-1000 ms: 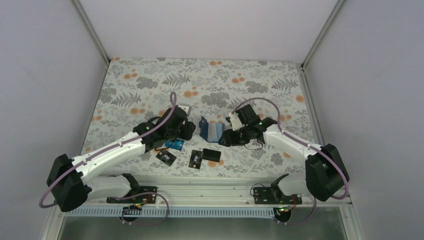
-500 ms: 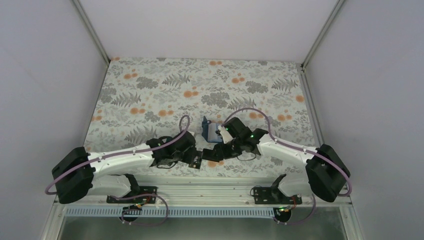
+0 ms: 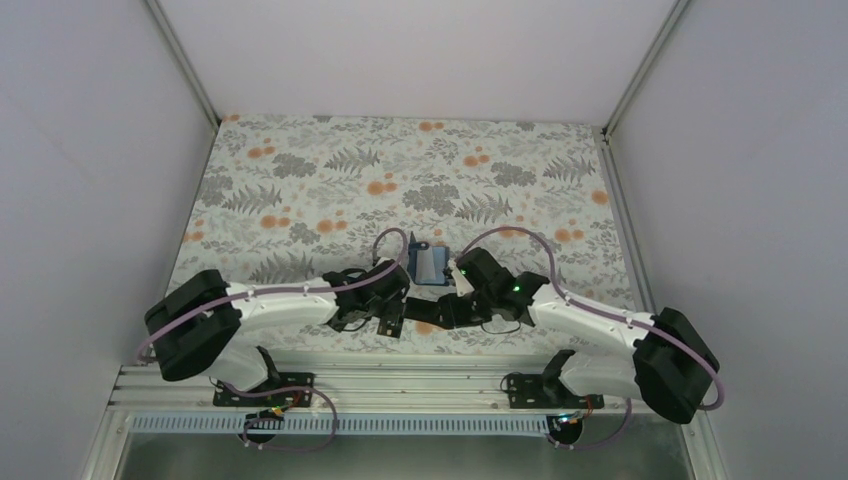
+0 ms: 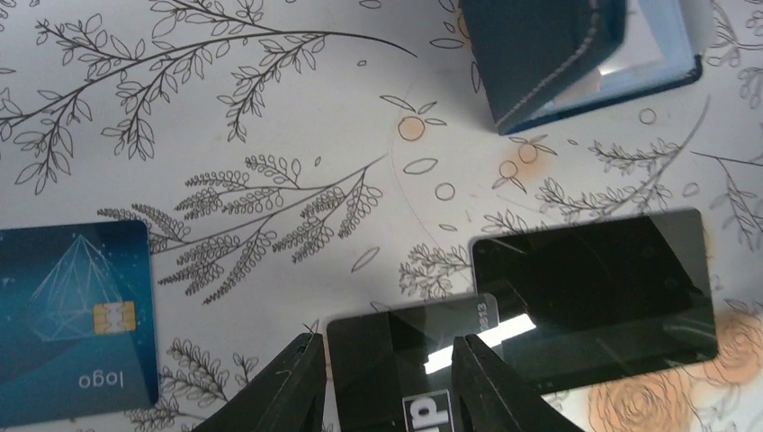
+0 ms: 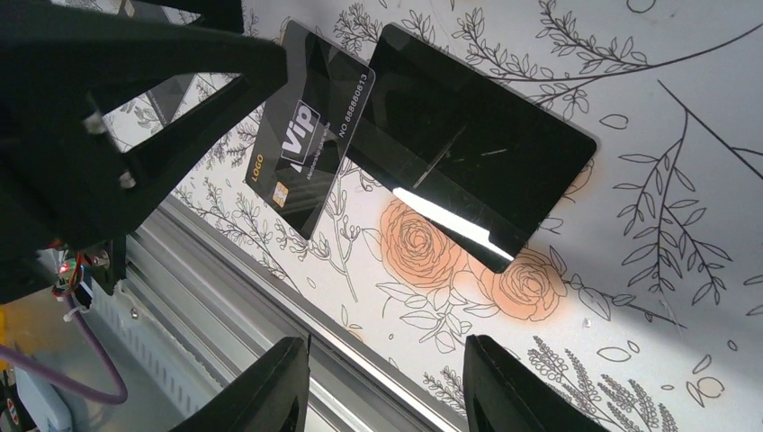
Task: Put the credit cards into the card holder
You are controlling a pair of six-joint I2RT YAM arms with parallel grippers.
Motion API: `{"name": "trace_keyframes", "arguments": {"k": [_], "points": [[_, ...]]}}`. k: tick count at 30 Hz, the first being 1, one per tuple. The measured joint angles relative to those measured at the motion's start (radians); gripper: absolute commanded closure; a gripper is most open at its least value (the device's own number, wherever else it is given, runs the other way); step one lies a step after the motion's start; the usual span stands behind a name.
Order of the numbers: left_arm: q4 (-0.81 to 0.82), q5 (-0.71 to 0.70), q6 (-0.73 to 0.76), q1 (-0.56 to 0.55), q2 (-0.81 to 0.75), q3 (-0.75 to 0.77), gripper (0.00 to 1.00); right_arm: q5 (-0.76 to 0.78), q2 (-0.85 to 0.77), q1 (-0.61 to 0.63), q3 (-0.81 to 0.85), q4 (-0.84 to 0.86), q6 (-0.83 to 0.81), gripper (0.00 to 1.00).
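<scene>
Presently, by item.

Credit cards: four in view, all lying on the worktop (image 4: 270,117) near its front edge. The black VIP card (image 4: 409,364) has one corner lapping onto the plain black card (image 4: 594,288). The teal-blue card (image 4: 76,319) lies well apart to the side. A fourth, dark card partly shows behind the left gripper's fingers.

Card holder (image 4: 540,54): beyond the cards and apart from them, half folded, its pale slotted inside partly showing. No card is visible in it.

Left gripper (image 4: 387,360): fingers apart, straddling the VIP card, not clamped on it.

Right gripper (image 5: 385,351): fingers apart with nothing between them, hovering over the rose print beside the plain black card, close to the left gripper.

Hazards, as judged:
1. The card is thin and lies low on the worktop, so closing fingers may skate over its edges and meet on nothing.
2. Because of the overlap, lifting or sliding the VIP card could drag the plain black card away from where the right gripper is aimed.
3. The two grippers are working on cards that touch, so there is little room and the fingers could knock together.
4. The holder is half folded and unheld, so a card pushed at a slot may shove it along or flop it shut rather than enter.
</scene>
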Motion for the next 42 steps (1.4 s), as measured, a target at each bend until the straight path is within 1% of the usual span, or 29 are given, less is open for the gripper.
{"name": "trace_keyframes", "arguments": {"k": [9, 16, 23, 31, 36, 42], "points": [[0.008, -0.066, -0.011, 0.008, 0.09, 0.047, 0.66, 0.01, -0.034, 0.002, -0.015, 0.0, 0.024, 0.55], [0.017, -0.083, -0.019, 0.012, 0.151, 0.053, 0.68, 0.013, -0.042, 0.006, -0.026, 0.001, 0.033, 0.56], [0.08, -0.08, -0.049, 0.001, 0.127, 0.008, 0.68, 0.017, -0.069, 0.01, -0.035, -0.001, 0.042, 0.56], [0.098, -0.081, -0.109, -0.072, 0.057, -0.066, 0.68, -0.008, -0.147, 0.018, -0.037, 0.018, 0.086, 0.53], [0.089, -0.087, -0.154, -0.111, 0.042, -0.077, 0.68, -0.026, -0.146, 0.029, -0.063, 0.057, 0.137, 0.54], [0.064, -0.109, -0.222, -0.184, 0.04, -0.076, 0.68, -0.029, -0.147, 0.06, -0.113, 0.084, 0.221, 0.53]]}}
